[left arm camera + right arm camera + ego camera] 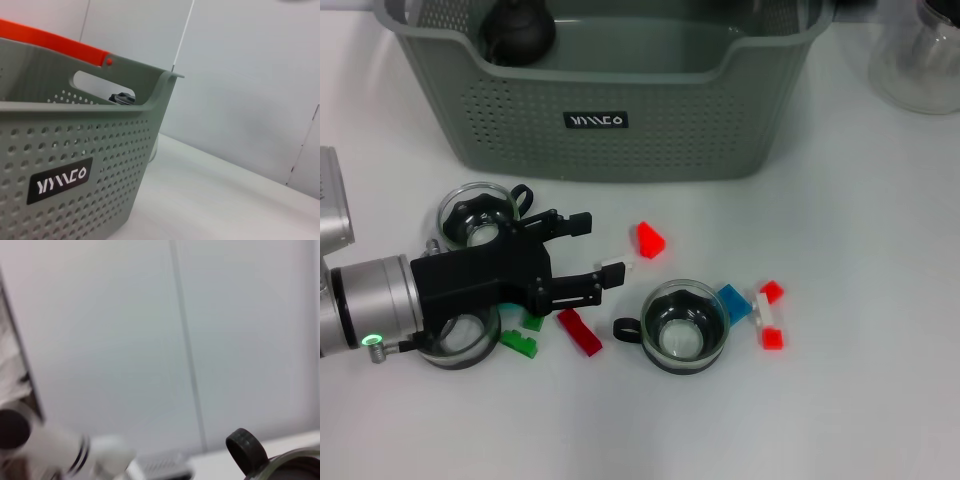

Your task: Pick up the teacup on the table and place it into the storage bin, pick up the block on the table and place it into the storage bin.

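A glass teacup (685,325) with a black base and handle stands on the white table. A second teacup (477,212) sits behind my left gripper (597,246), and a third (460,340) lies partly under the arm. The gripper is open and low over the table, and nothing sits between its fingers. A red wedge block (649,239) lies just beyond its fingertips, and a long red block (579,331) just below them. The grey-green storage bin (610,110) stands at the back, and its labelled wall (59,181) takes up the left part of the left wrist view. My right gripper is out of view.
Green blocks (520,340) lie under the left arm. A blue block (733,302) and a red-and-white piece (769,315) lie right of the middle teacup. A dark round object (518,30) sits inside the bin. A glass jar (925,55) stands at the back right.
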Available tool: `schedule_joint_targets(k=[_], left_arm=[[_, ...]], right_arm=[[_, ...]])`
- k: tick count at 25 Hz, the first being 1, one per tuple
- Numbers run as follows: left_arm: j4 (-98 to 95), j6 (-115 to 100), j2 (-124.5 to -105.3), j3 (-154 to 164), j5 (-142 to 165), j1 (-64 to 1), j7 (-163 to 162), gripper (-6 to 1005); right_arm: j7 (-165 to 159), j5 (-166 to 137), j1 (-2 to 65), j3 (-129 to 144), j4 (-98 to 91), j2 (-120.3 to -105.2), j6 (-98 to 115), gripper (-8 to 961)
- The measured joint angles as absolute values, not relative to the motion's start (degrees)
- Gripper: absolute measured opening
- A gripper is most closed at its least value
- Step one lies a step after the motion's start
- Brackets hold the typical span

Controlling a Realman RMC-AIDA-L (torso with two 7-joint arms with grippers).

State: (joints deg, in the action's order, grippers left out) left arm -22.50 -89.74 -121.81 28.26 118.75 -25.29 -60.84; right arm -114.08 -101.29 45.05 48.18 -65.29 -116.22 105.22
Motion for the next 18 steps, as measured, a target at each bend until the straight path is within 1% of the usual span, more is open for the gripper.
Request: schedule_joint_targets(k=[6, 9, 11, 13, 18], left_arm=[[-22.5, -89.7, -121.85, 28.4, 118.7, -25.7, -60.8, 862], [-22.3, -89.7, -121.92, 28.4, 118.7, -26.0, -60.8, 862], [-22.3, -89.4, -122.10, 28.4, 118.6, -26.2, -60.8, 861], [-22.3, -89.2, -122.18, 28.4, 118.6, -26.2, -60.8, 860], [-22.2, -89.2, -122.25, 28.4, 118.6, -26.3, -60.8, 859]], right_arm=[[-119.3, -107.1, 51.9, 48.3, -62.2, -113.40, 89.8, 119], [-120.7, -114.3, 56.3, 48.6, -59.0, -112.70, 83.1, 124], [-121.2, -119.8, 59.1, 49.0, -56.5, -112.70, 78.9, 127], [-121.7, -125.4, 61.9, 50.2, -53.9, -113.05, 74.8, 130], [-122.3, -136.7, 67.3, 54.3, -46.1, -114.70, 63.8, 137]])
